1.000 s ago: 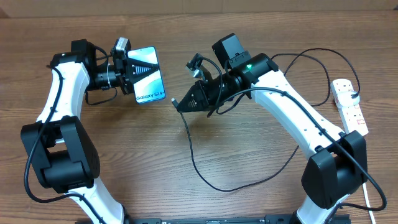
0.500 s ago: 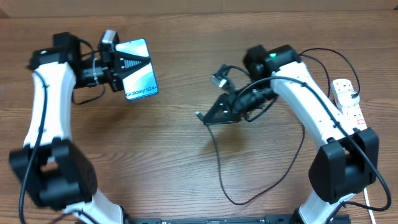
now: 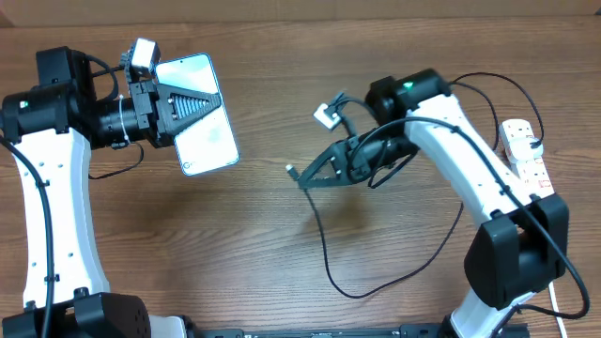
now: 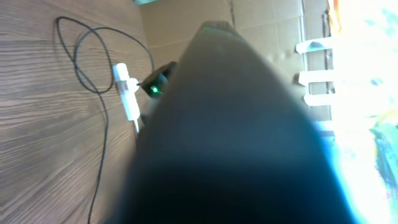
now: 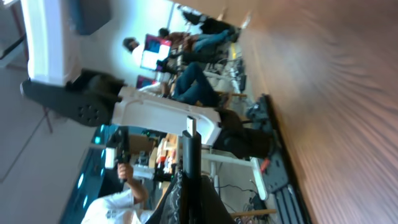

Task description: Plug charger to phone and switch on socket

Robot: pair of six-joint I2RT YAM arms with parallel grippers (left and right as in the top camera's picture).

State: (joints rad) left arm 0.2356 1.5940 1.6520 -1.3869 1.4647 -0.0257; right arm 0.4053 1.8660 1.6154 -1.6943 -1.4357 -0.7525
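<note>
left gripper point(image 3: 212, 99) clamps the phone point(image 3: 208, 141). right gripper point(image 3: 310, 178) clamps the charger point(image 3: 292, 172), tip pointing at the phone, well apart.

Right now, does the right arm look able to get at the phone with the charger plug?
Probably yes: the right gripper points the charger plug toward the phone held in the left gripper, with only open space between them.

Left arm point(image 3: 61, 225): white links, black joints, black cable alongside, green light point(image 3: 25, 101) near wrist.
Right arm point(image 3: 470, 164): same white-and-black build, green light, loose black cables.
Fingers point(image 3: 188, 101): black, triangular, ribbed.
Wrist cameras point(image 3: 143, 54): small white blocks.
</note>
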